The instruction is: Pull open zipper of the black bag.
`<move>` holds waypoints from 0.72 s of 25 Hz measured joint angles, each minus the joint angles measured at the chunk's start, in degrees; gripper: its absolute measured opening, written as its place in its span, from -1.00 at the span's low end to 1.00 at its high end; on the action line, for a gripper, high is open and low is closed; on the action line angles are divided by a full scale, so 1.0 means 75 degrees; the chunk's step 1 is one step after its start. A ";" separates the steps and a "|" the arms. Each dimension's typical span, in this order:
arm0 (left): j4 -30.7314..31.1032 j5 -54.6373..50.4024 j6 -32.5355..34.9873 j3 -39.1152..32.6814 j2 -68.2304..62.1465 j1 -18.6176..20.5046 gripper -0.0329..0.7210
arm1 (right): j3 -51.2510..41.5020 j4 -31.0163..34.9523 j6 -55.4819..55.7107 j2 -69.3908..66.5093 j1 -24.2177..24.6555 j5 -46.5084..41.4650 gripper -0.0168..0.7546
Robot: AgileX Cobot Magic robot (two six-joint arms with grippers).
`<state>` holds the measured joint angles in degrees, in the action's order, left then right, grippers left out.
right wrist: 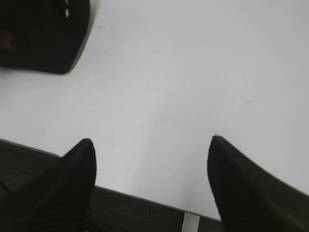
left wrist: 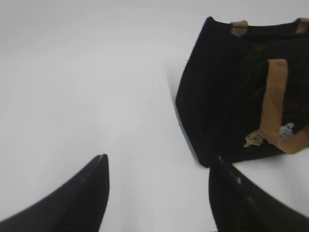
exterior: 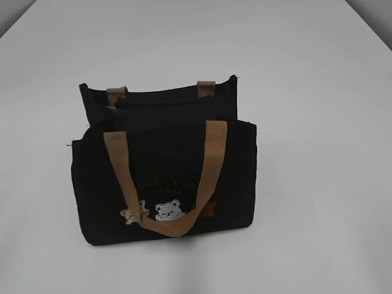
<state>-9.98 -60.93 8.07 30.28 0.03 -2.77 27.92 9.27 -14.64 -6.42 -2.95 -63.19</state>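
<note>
The black bag (exterior: 165, 165) stands upright in the middle of the white table, its tan front handle hanging down over the embroidered bears. Its top looks parted between the front and back panels; the zipper and its ring pull cannot be made out. In the left wrist view the black bag (left wrist: 217, 106) lies up and to the right of my left gripper (left wrist: 159, 162), which is open over bare table with nothing between its fingers. My right gripper (right wrist: 152, 142) is open too, near the table's front edge, with a corner of the black bag (right wrist: 43, 34) far off at the upper left. Neither arm shows in the exterior view.
The white table (exterior: 318, 122) spreads wide on all sides of the bag. In the right wrist view the table's front edge (right wrist: 145, 198) runs just under the fingertips, with dark floor below it.
</note>
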 joint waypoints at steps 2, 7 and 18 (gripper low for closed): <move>0.0000 0.0000 0.0000 0.0000 0.0038 0.0340 0.37 | 0.0000 0.0000 0.0000 0.0000 0.0177 0.0000 0.49; -0.0007 0.0000 0.0000 0.0000 0.0070 0.0542 0.30 | 0.0000 0.0000 0.0007 0.0036 0.0237 0.0019 0.49; -0.0006 0.0003 0.0000 0.0000 0.0070 0.0411 0.09 | -0.0014 0.0027 0.0007 0.0912 0.0252 0.0022 0.49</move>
<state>-10.03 -60.91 8.07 30.28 0.55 0.31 27.82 9.47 -14.58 0.42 -1.06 -63.02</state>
